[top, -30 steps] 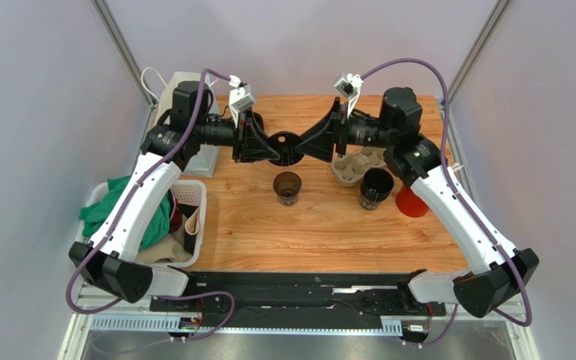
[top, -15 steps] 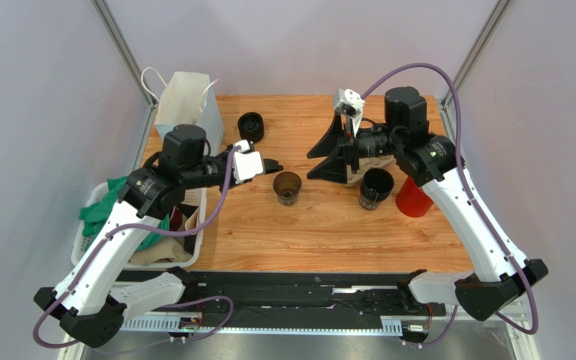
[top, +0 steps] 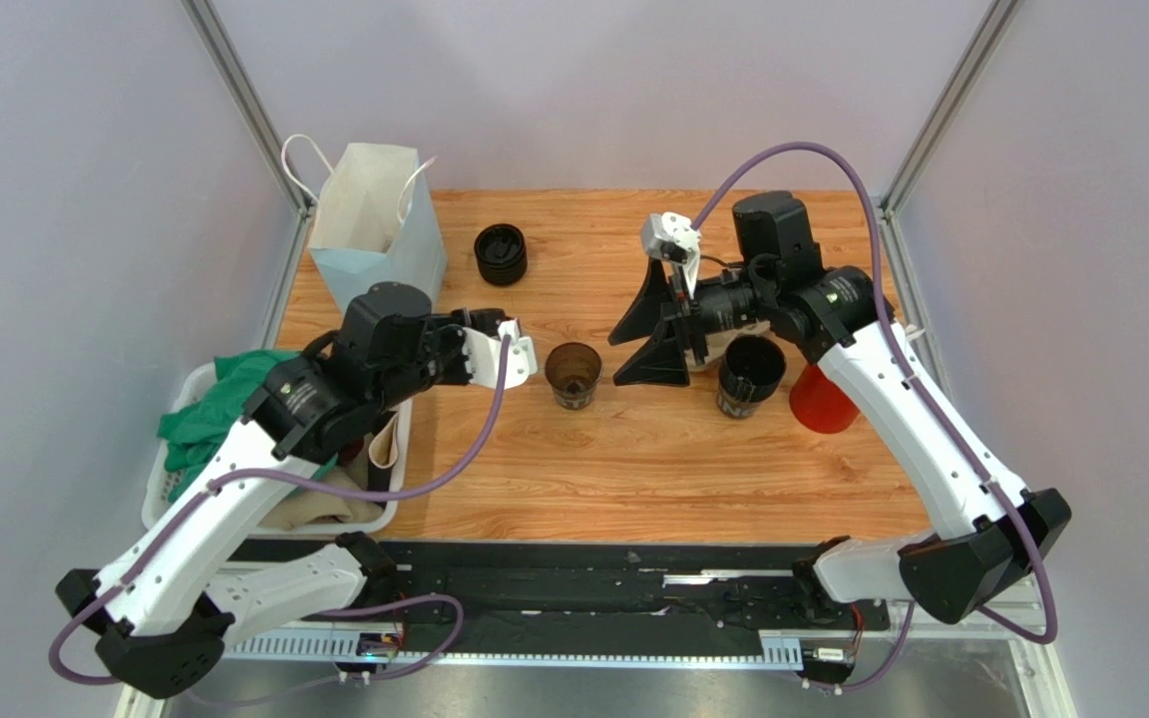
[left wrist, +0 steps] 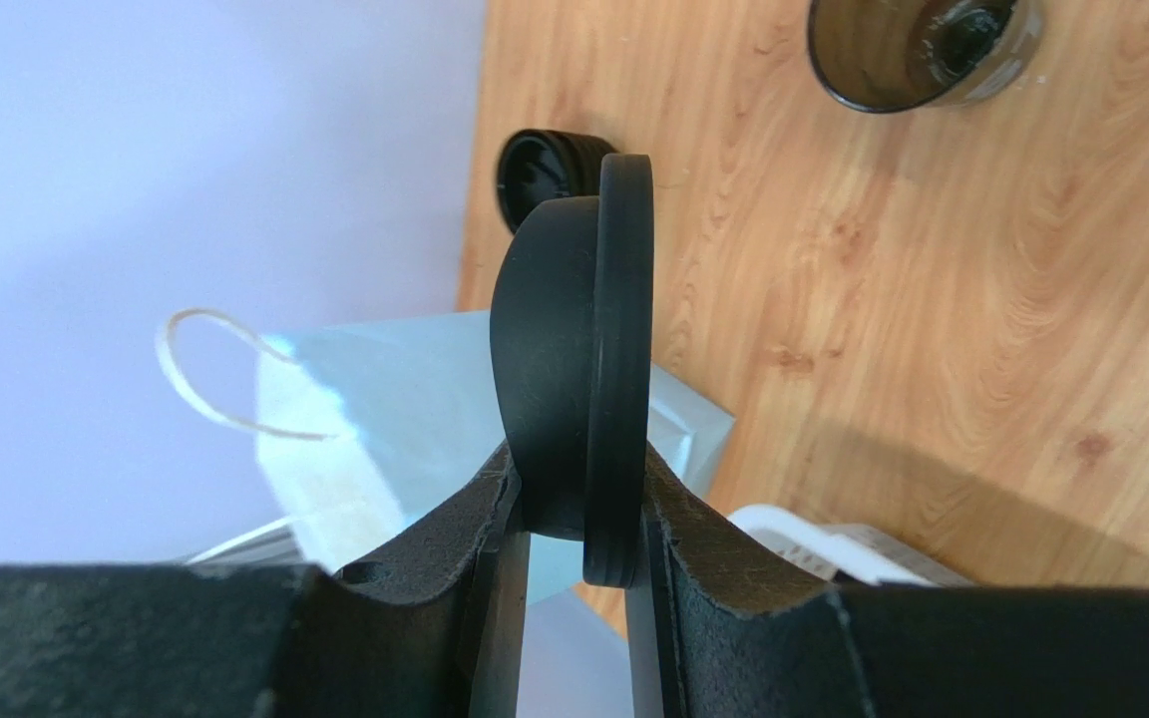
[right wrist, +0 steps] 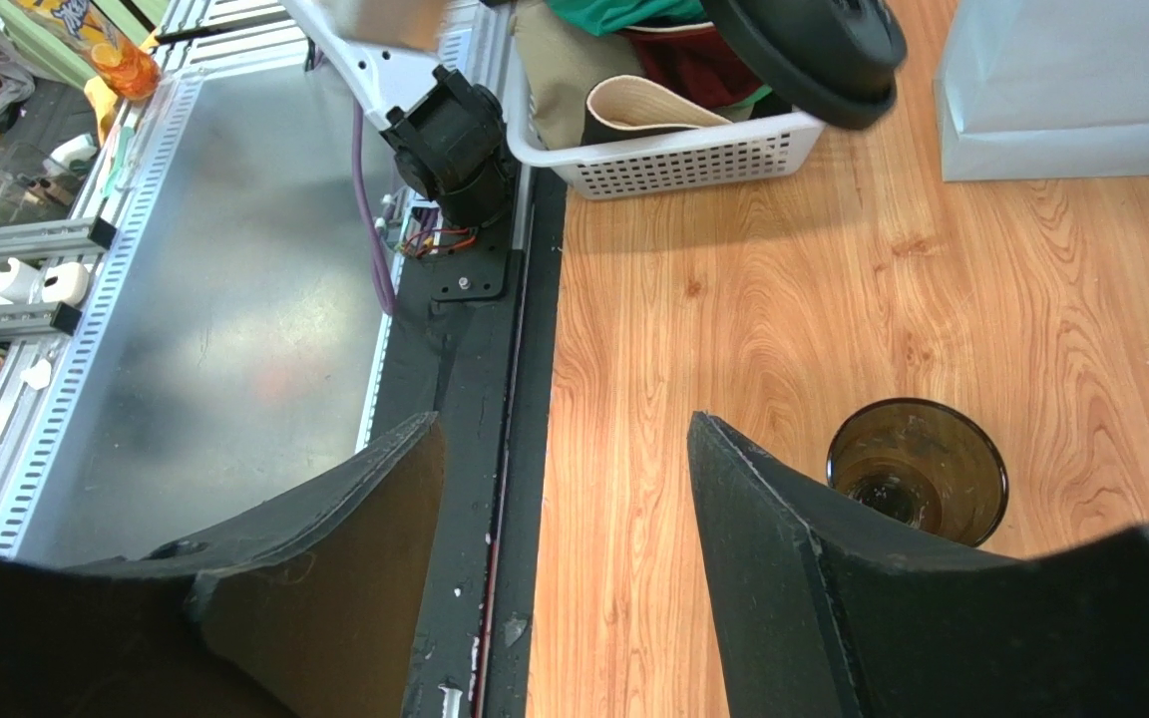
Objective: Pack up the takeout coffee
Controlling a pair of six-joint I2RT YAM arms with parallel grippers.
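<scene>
A white basket [top: 386, 392] of cloth sits at the table's left edge, with a pale paper bag [top: 375, 225] upright at the far left corner. The left gripper [left wrist: 590, 501] hovers just right of the basket, pinching a black lid [left wrist: 573, 344] edge-on between its fingers, clear of every cup. A stack of black lids stands on the bare wooden table [top: 641, 464] at the far side, just right of the bag and outside it, touched by neither arm. A brown see-through cup [top: 573, 374] stands uncovered mid-table, between the two arms, with only a dark trace at its bottom. The right gripper [right wrist: 563, 434] hangs beside it, jaws spread wide and empty, pointing left toward the lid. Behind that arm stand an open black cup [top: 750, 374] and, touching it or nearly so, a red cup [top: 823, 401] at the right edge. The cup carrier under the right arm is mostly hidden. Judged from this layout, packing has barely begun: the coffee is in no bag or carrier, the carried lid has yet to be seated on a cup, and lifting the coffee and setting it into its packaging both remain to be done.
</scene>
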